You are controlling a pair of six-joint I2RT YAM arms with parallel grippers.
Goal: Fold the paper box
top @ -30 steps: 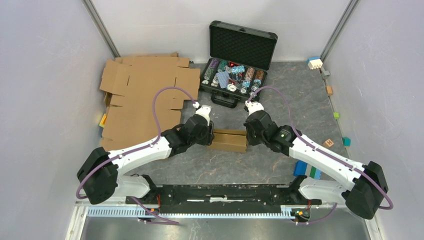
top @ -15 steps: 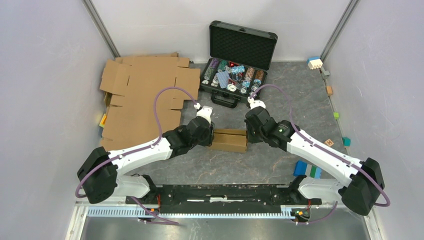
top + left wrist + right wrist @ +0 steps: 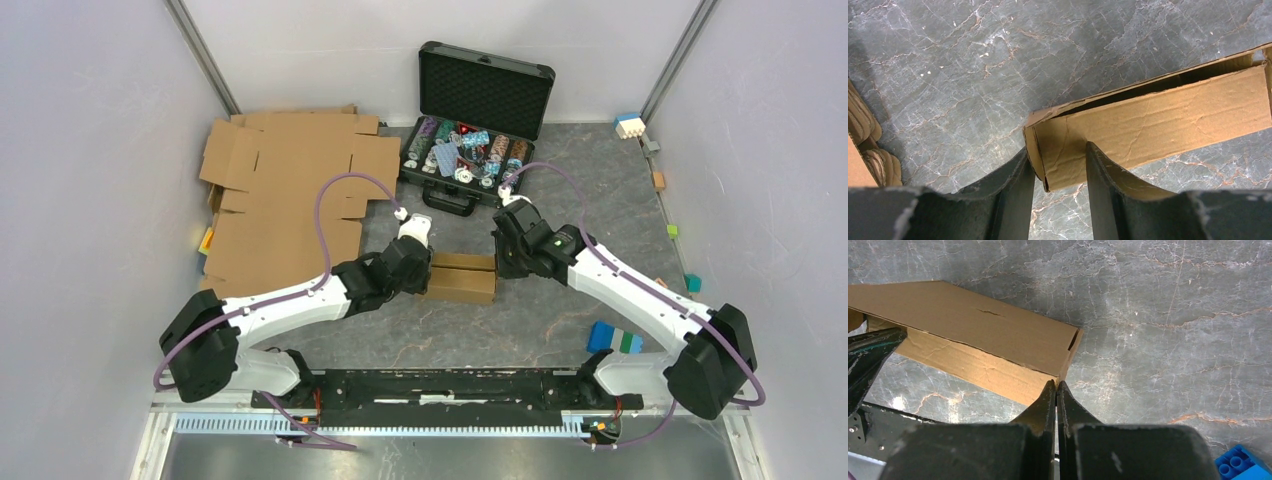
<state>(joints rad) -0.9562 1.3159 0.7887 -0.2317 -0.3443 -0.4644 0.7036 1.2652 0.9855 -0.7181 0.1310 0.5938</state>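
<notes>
Counting from above, we find one paper box, a plain brown carton lying flat near the middle of the grey marbled table. It sits in front of the black case and just right of the flat cardboard sheets. It lies between the two grippers, one at each short end.

The left gripper is unclenched. Its two fingers stand apart at the box's left end corner, and cardboard fills the gap between them. In the left wrist view we see a dark slot along the box's far long edge, where a panel stands slightly ajar.

The right gripper is clenched. Its two fingers are pressed together with nothing between them, and their tips meet the near corner of the box's right end. A short crease marks the box's top face there.

We count one case, its foam-lined lid raised, with rows of chips inside that are too many and too small to number. The cardboard sheets overlap in a pile, so we cannot tell how many there are. At least six small coloured blocks are scattered along the right side, and any marks on them are too small to read. Two purple cables loop up, one from each arm.
</notes>
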